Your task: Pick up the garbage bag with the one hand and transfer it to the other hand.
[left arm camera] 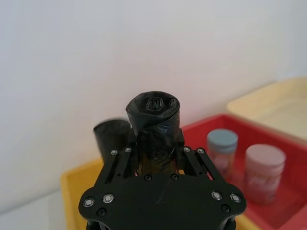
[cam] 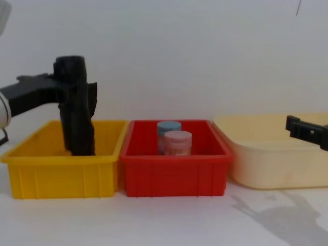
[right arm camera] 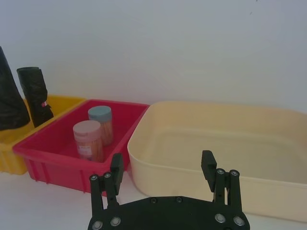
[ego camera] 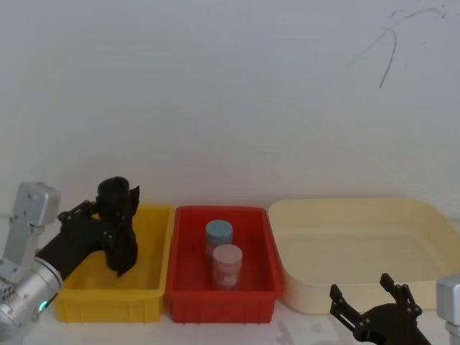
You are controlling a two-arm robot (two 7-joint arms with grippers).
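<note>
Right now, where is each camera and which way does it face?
Head: high, looking down at the bins; left end effector gripping the garbage bag, right end effector open.
Chest: low, facing the bins side-on; arms at its edges.
Left wrist: behind its end effector, facing the bag's end.
Right wrist: behind its end effector, facing the cream tub.
All share the red bin.

You will find the garbage bag [left arm camera: 154, 122] is glossy, wrinkled black plastic, the yellow bin [cam: 61, 179], red bin [cam: 174, 179] and cream tub [cam: 266, 166] are smooth moulded plastic with a slight sheen, the left arm housing [ego camera: 32, 205] is satin silver metal, and the table [cam: 154, 220] is matt white.
</note>
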